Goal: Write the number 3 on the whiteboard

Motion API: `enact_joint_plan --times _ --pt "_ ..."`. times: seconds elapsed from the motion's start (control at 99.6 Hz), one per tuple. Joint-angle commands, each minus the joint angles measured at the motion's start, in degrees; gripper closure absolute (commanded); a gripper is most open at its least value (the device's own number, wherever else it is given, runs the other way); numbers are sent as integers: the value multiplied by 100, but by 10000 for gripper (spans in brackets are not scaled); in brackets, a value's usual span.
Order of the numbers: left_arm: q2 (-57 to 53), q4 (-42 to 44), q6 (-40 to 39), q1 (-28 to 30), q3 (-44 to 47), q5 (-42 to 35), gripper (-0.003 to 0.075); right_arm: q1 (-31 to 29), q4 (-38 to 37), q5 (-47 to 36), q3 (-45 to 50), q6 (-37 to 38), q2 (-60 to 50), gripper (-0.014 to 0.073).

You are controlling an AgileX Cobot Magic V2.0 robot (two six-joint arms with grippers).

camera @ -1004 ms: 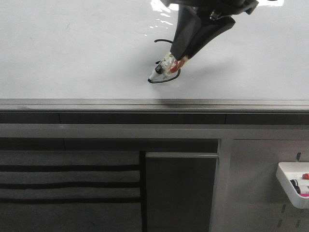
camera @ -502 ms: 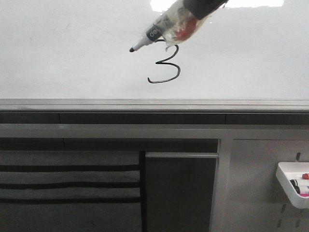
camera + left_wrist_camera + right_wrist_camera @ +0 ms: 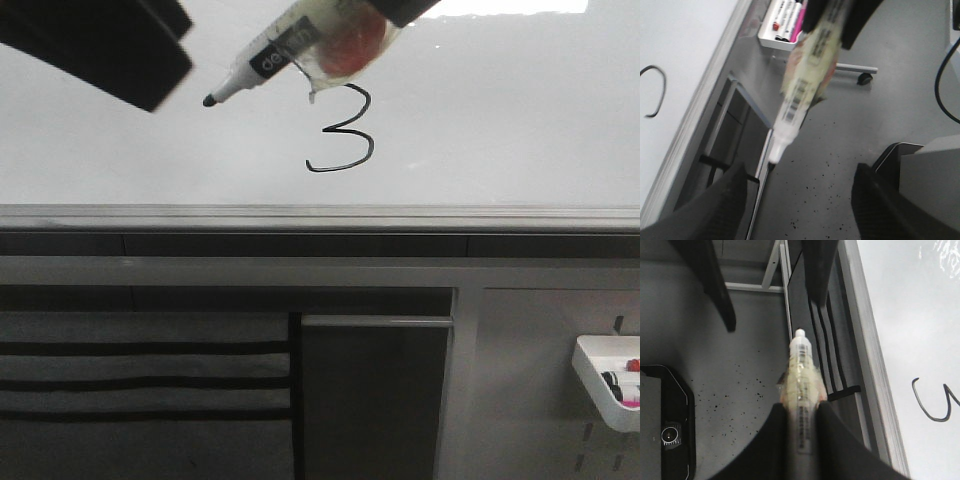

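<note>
The whiteboard (image 3: 520, 120) carries a black hand-drawn number 3 (image 3: 341, 131) near its bottom rail. My right gripper (image 3: 801, 407) is shut on a tape-wrapped marker (image 3: 802, 372) and holds it off the board. In the front view the marker (image 3: 300, 45) slants down-left, its bare black tip left of the digit's upper part. My left gripper (image 3: 800, 200) is open and empty, just beyond the marker's tip; one of its fingers (image 3: 110, 45) shows at the upper left of the front view. Part of the 3 shows in the left wrist view (image 3: 657, 90) and the right wrist view (image 3: 934, 407).
A grey metal rail (image 3: 320, 215) runs under the board, with a dark cabinet frame (image 3: 375, 390) below. A white tray (image 3: 605, 385) with spare markers hangs on the grey pegboard at the lower right. Speckled grey floor (image 3: 840, 165) lies below both grippers.
The marker has lifted off the board, leaving most of the 3 uncovered, and moved up and left toward the camera. My left gripper has come into the front view at the upper left.
</note>
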Motion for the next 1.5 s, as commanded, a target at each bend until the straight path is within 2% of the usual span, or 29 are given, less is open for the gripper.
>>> enact_joint_plan --times 0.0,0.231,0.281,0.472,0.612,0.843,0.964,1.064,1.185,1.255,1.376,1.486 --pt "236 -260 85 -256 -411 -269 300 -1 67 -347 -136 -80 -140 668" --pt "745 -244 95 -366 -813 -292 305 -1 67 -311 -136 -80 -140 668" --pt "754 -236 95 -366 -825 -292 332 -1 67 -301 -136 -80 -140 668" --pt "754 -236 95 -366 -838 -277 520 -1 67 -279 -136 -80 -140 668" --pt "754 -208 95 -366 -838 -250 616 -1 67 -256 -136 -80 -140 668" --pt "754 -208 95 -366 -838 -250 733 -1 67 -255 -136 -80 -140 668" --pt "754 -208 95 -366 -838 -250 738 -1 67 -248 -136 -80 -140 666" --pt "754 -208 95 -366 -838 -262 738 -26 67 -243 -136 -48 -140 584" --pt "754 -96 95 -265 -838 -366 738 -130 57 -243 -151 167 -140 367" --pt "754 0 95 -93 -823 -487 738 -318 -25 -243 -185 430 -222 293" --pt "754 10 -18 422 -665 -828 738 -911 -120 -226 -223 980 -542 284" --pt "754 -2 -639 1134 -376 -1507 738 -1620 -120 -190 -212 1592 -898 284"
